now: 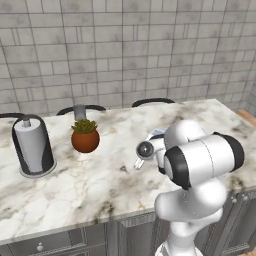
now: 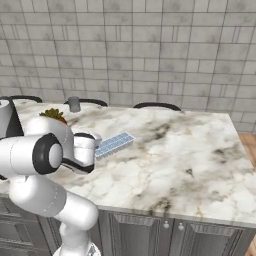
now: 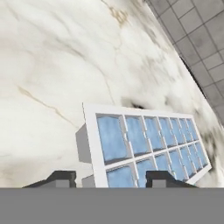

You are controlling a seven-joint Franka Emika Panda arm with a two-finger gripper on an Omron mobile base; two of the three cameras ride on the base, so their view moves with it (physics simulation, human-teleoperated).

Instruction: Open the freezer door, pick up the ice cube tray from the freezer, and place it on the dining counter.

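Tray (image 3: 146, 146) lies flat on counter (image 3: 48, 65), just ahead of gripper (image 3: 109, 178); jaws part-open astride its near end, apparently about to grasp it.

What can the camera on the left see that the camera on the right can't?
Left base view: the whole potted plant in its round brown pot, and the paper towel holder from top to base.

Right base view: the ice cube tray lying flat with its blue cells showing, and the wide bare stretch of counter to its right.

Both: the marble dining counter, the tiled wall, the white arm and the dark chair backs.
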